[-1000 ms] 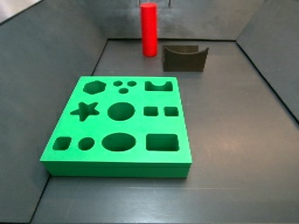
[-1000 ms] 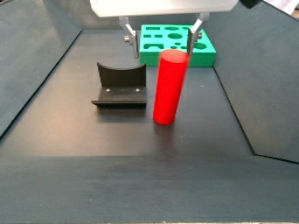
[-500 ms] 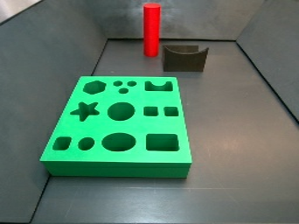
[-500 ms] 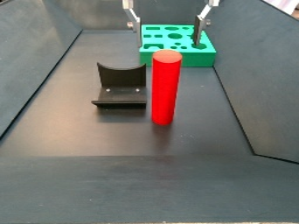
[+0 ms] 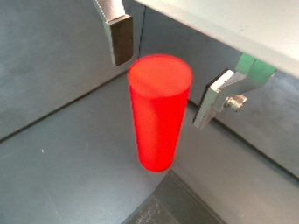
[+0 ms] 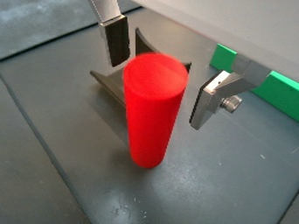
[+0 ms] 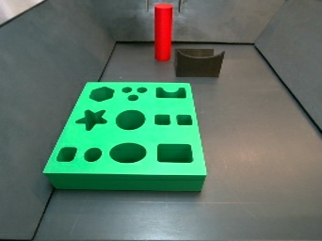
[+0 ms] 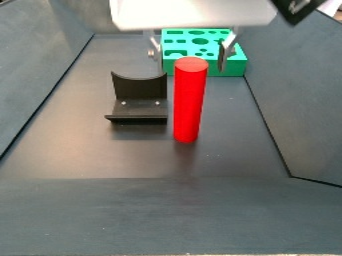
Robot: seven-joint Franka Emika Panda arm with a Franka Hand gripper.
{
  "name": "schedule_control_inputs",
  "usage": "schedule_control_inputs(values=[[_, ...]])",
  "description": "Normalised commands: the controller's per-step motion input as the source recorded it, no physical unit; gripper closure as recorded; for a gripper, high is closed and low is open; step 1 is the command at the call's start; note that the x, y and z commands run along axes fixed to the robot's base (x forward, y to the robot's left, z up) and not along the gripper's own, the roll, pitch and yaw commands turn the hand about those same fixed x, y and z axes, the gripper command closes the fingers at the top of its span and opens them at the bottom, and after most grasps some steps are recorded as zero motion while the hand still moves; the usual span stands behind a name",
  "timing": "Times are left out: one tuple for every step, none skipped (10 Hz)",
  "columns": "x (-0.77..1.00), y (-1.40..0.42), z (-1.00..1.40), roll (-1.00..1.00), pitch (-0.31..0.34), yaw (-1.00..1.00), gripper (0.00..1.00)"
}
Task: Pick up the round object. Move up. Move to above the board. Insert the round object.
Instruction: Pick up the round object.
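The round object, a tall bright-red cylinder (image 8: 189,98), stands upright on the dark floor at the far end from the board (image 7: 126,132), a thick green block with several cut-out holes. The cylinder also shows in a side view (image 7: 163,33) and in both wrist views (image 5: 156,122) (image 6: 156,109). My gripper (image 8: 189,55) hangs just above the cylinder's top, open, with one finger on each side (image 5: 121,39) (image 5: 216,96). The fingers do not touch the cylinder. The gripper (image 6: 163,70) holds nothing.
The fixture (image 8: 136,95), a dark olive-brown bracket with a curved notch (image 7: 199,61), stands right beside the cylinder (image 6: 107,80). Grey walls close in the floor on the sides. The board's edge shows in both wrist views (image 5: 257,70) (image 6: 274,87).
The gripper has come down closer to the cylinder's top since half a second ago, jaws still open. The cylinder leaned earlier and now stands upright; the board and the fixture have not moved.
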Motion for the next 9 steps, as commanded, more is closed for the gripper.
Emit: schedule_control_inputs(values=[[0.0, 0.03, -0.26, -0.09, -0.046, 0.0, 0.0], [0.0, 0.01, -0.13, -0.01, -0.009, 0.0, 0.0], [0.01, 0.0, -0.19, 0.0, -0.01, 0.0, 0.0], [0.04, 0.0, -0.23, 0.0, 0.0, 0.0, 0.0], [0.07, 0.0, -0.35, -0.02, -0.014, 0.0, 0.0], [0.06, 0.0, -0.25, -0.01, 0.0, 0.0, 0.0], [0.0, 0.01, 0.0, -0.04, 0.0, 0.0, 0.0], [0.0, 0.0, 0.0, 0.0, 0.0, 0.0, 0.0], [0.0, 0.0, 0.0, 0.0, 0.0, 0.0, 1.0]])
